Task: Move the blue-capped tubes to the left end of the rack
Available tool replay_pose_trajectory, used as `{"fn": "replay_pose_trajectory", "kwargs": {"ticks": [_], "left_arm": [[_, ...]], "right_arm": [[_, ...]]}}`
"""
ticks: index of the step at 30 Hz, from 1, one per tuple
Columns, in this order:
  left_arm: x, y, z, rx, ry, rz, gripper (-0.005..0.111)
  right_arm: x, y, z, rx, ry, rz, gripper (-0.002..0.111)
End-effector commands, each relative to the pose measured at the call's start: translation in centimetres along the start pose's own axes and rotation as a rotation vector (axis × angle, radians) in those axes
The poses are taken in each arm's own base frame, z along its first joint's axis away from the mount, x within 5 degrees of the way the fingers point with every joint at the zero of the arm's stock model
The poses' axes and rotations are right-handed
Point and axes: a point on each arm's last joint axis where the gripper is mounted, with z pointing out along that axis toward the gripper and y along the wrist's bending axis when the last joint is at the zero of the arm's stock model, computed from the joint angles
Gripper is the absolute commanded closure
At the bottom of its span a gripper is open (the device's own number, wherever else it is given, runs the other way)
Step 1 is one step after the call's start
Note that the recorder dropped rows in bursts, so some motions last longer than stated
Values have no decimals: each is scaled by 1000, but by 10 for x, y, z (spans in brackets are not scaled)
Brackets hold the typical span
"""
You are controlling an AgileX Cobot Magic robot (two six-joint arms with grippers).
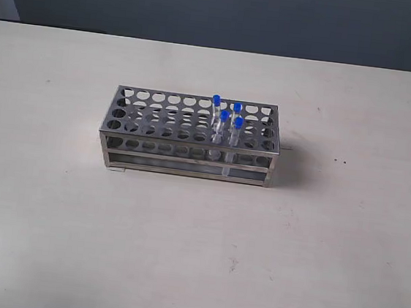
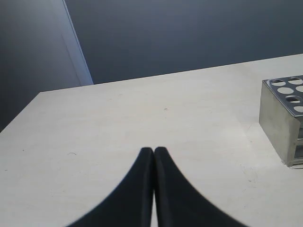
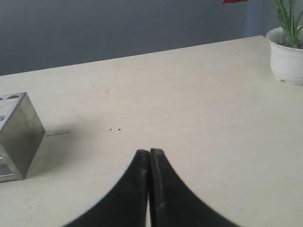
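Open desk [image 1: 180, 254] lay all round the rack [image 1: 182, 165]; above it the blue-capped tubes [image 1: 224, 116] stood bunched near the right end, seemingly with tight gaps between them.

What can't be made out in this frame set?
- Blue-capped tubes: contents too small to tell in the exterior view; lower parts partly hidden by the rack frame.
- Rack in both wrist views: cut off by the frame edge, tubes outside.
- Potted plant: cut by the right wrist view's edge.
- Arms: outside the exterior view.

The left claw [image 2: 154, 150] has two matte black fingers [image 2: 132, 194]. The right claw [image 3: 149, 152] is identical. Each finger curves from a broad base to a narrow tip.
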Motion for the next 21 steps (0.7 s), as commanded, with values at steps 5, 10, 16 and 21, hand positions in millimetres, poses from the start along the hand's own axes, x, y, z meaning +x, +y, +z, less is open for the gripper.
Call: {"fn": "replay_pose_trajectory", "kwargs": {"ticks": [5, 10, 16, 21], "left_arm": [[-2, 0, 0, 8, -12, -5, 106], [-2, 0, 0, 8, -12, -5, 106], [-2, 0, 0, 8, -12, -5, 106], [-2, 0, 0, 8, -12, -5, 106]], "right_arm": [[-41, -5, -11, -35, -492, 354, 108], [-55, -21, -22, -72, -739, 871, 108], [-60, -6, -21, -219, -593, 958, 108], [-170, 25, -68, -246, -923, 223, 108]]}}
